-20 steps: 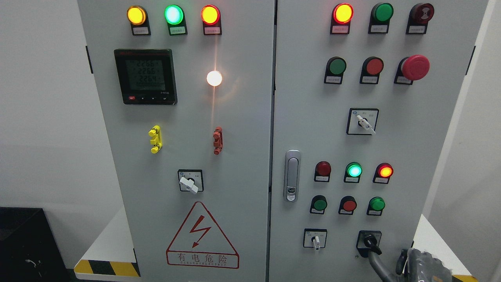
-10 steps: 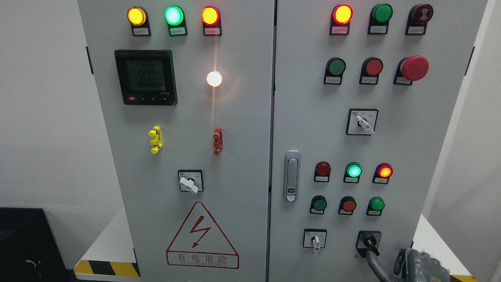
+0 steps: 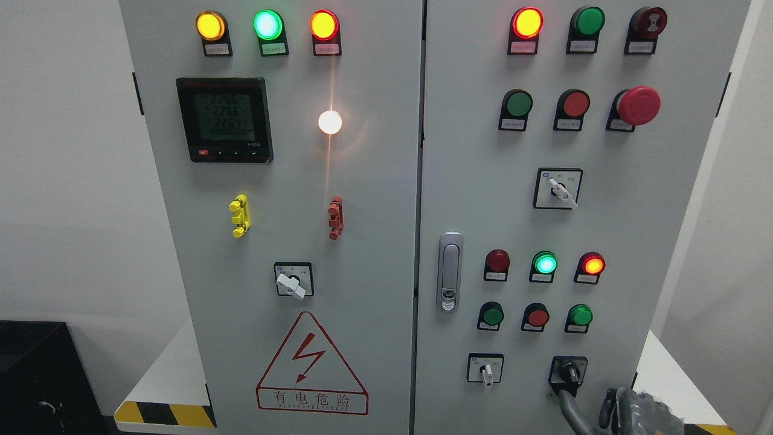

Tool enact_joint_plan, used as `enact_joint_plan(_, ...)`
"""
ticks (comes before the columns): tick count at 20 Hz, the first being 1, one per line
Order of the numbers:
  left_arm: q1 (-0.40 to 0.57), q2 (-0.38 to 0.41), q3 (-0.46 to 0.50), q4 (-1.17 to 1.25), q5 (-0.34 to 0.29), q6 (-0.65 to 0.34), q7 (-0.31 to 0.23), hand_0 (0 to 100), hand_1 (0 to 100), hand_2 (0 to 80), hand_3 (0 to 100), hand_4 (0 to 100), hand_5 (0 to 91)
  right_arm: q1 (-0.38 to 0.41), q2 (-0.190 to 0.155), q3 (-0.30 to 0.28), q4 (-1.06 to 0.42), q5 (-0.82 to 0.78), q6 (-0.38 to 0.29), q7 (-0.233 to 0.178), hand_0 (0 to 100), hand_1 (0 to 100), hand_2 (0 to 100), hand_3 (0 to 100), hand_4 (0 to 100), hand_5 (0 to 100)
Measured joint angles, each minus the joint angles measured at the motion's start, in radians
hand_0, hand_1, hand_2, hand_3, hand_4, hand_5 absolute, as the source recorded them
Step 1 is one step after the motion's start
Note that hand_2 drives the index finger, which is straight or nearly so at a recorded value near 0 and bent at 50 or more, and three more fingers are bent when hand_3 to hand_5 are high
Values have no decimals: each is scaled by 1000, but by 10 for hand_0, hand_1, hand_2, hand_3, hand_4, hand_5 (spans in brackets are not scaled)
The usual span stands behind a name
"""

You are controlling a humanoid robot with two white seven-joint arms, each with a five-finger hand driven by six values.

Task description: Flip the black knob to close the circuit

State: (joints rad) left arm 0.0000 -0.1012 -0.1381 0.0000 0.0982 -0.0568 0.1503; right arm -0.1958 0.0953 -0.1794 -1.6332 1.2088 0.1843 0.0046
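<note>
The black knob (image 3: 568, 373) sits at the lower right of the grey control cabinet (image 3: 362, 181), its handle pointing down and slightly right. The right hand (image 3: 634, 414) shows at the bottom right edge, just below the knob; a dark finger (image 3: 569, 408) reaches up to touch it, though a firm grip cannot be told.

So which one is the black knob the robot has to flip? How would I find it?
Look at the right-hand door of the grey cabinet and go down to its bottom row, just above the robot's right hand. Two switches sit there: the white-handled selector switch on a white plate, and right of it the black knob, the only all-black one.
</note>
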Motion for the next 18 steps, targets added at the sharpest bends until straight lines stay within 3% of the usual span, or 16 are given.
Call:
enact_joint_plan(9,0,0,0,0,0,0,0,120,556,0,0,0,0,27,6,21,-20,-23,-27,-28,0,51,757,1000,949,997)
enact_joint_plan(13,0,0,0,0,0,0,0,120,556,0,0,0,0,55,8,33,-42,-102,-26,-32,0,66,655,976,888,879)
enact_joint_plan(18,0,0,0,0,0,0,0,120,556,0,0,0,0,119,14,49,-84,-240,-21,-54,0,75,572,870,814,768)
